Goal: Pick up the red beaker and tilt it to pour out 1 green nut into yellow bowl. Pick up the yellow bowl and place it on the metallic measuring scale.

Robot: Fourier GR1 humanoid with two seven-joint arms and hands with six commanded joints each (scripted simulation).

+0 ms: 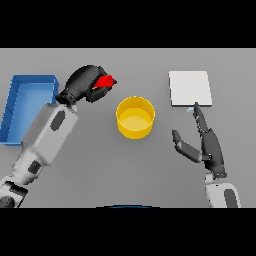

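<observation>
My left hand is curled round the red beaker, holding it up left of the yellow bowl. The beaker is tipped sideways with its mouth toward the bowl; most of it is hidden by my fingers. No green nut shows inside the bowl or at the beaker's mouth. The bowl stands upright in the middle of the table. The pale square measuring scale lies at the back right. My right hand rests open to the right of the bowl, one fingertip reaching the scale's front edge.
A blue open-topped tray stands at the far left beside my left forearm. The grey table stretches in front of the bowl.
</observation>
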